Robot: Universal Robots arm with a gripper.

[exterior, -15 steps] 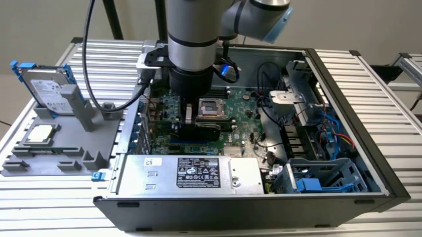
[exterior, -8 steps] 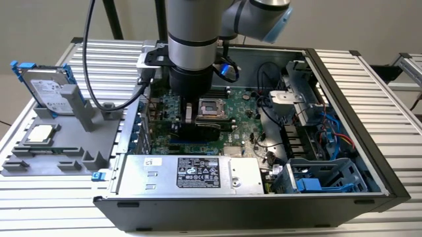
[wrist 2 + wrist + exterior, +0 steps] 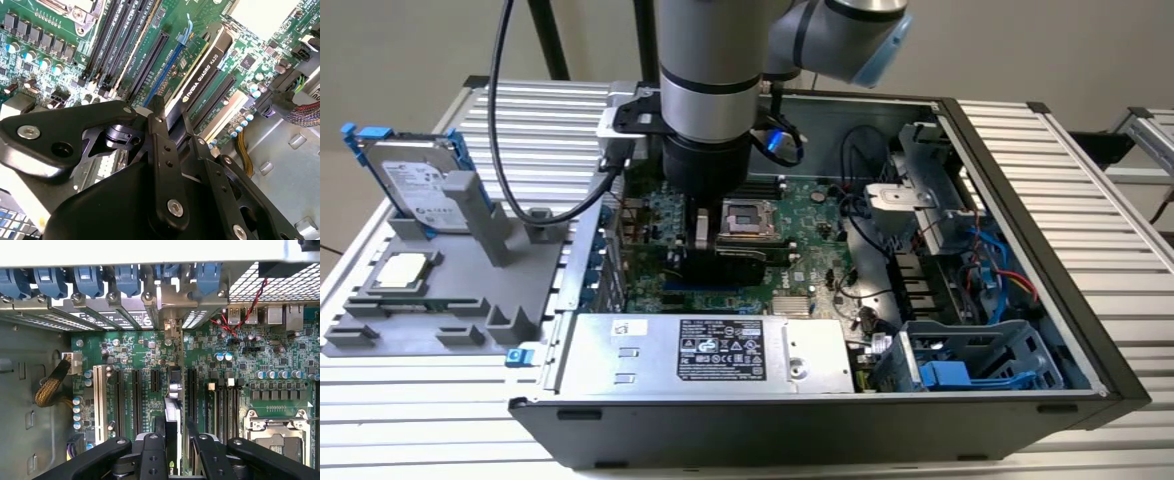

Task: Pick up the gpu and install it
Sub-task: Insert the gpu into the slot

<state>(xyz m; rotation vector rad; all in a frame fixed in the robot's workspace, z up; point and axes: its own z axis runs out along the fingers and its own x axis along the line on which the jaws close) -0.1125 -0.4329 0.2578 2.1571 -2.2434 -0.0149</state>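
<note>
Exterior view: the pincer point(image 3: 716, 232) is lowered inside the open computer case point(image 3: 1014, 400), closed on the gpu point(image 3: 197, 75), which stands edge-up over the motherboard point(image 3: 140, 355) slots. White lettering runs along the card's edge. The case rests on a ribbed metal surface point(image 3: 1121, 160).

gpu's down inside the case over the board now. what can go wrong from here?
1. The gripper holds the gpu by one thin edge above the motherboard; if tilted, its connector may miss the slot and jam.
2. Its end bracket must meet the rear slot covers; it could catch there.
3. Pressing off-slot could stress neighbouring capacitors.
</note>
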